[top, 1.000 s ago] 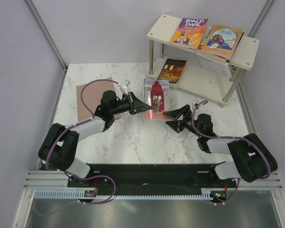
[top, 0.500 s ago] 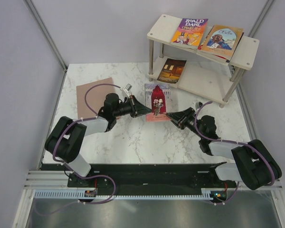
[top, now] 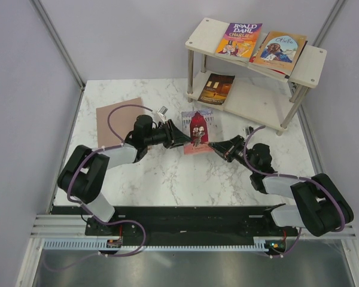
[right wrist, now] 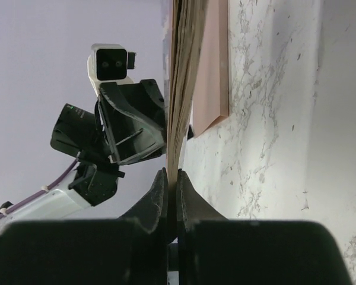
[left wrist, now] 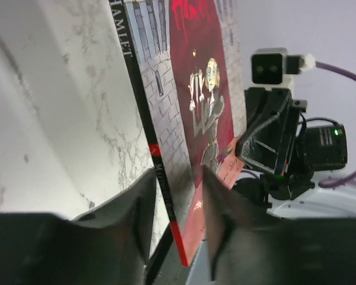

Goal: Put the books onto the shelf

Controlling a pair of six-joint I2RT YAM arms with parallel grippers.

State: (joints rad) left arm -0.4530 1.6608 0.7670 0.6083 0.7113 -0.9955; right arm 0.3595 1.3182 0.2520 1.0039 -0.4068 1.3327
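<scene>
Gripping red-and-grey Hamlet book (left wrist: pixel 196 77) by its edge: right fingers (right wrist: pixel 157 199); left fingers (left wrist: pixel 130 208) parted around spine

Red Hamlet paperback (top: pixel 197 131) tilted near shelf (top: pixel 314 64)

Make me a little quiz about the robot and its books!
1. The book between the two arms has which title on its spine? A Hamlet, B Othello, C Matilda.
2. True or false: the right gripper is pinching that book's edge.
3. Fill the gap: the dark brown book lies on the shelf's ____ board.
Key: 1 A. 2 true. 3 lower.
</scene>
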